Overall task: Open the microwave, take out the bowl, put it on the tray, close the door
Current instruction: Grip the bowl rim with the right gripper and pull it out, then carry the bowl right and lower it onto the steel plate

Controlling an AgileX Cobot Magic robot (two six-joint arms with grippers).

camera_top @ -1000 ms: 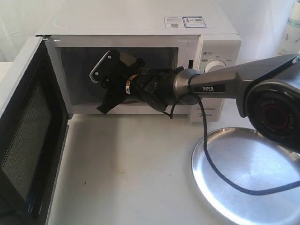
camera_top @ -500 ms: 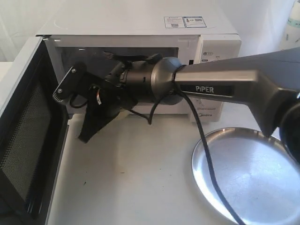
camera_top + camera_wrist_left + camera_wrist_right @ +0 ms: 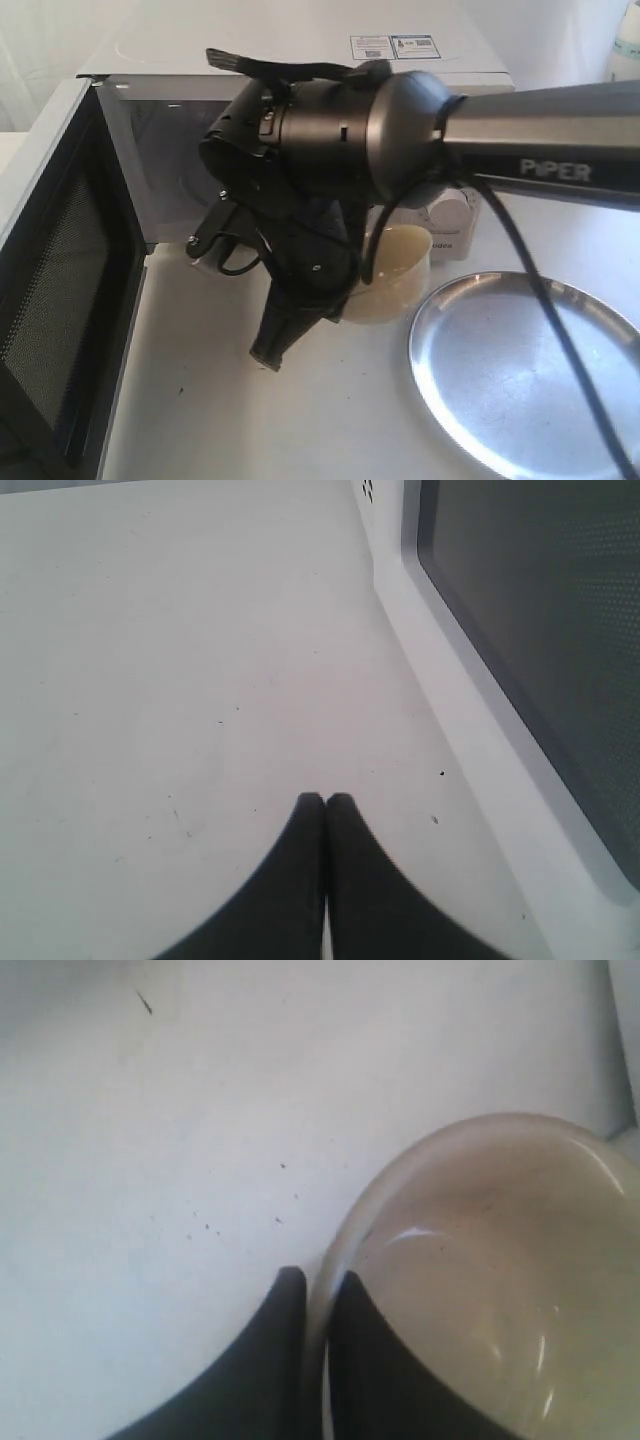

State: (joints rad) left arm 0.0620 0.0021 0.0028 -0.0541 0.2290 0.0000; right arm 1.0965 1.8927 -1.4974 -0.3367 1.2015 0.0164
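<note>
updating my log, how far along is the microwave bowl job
Done: the door stands open and the bowl is out of the microwave. In hand: the right gripper pinches the bowl's rim, short of the tray. Left: set it on the tray, close the door. The left gripper is shut, holding nothing.

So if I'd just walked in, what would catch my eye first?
A big dark robot arm fills the middle of the exterior view, its right gripper pinching the rim of a cream bowl in front of the open microwave. A shiny silver tray lies to the right; the door stands swung wide on the left.
</note>
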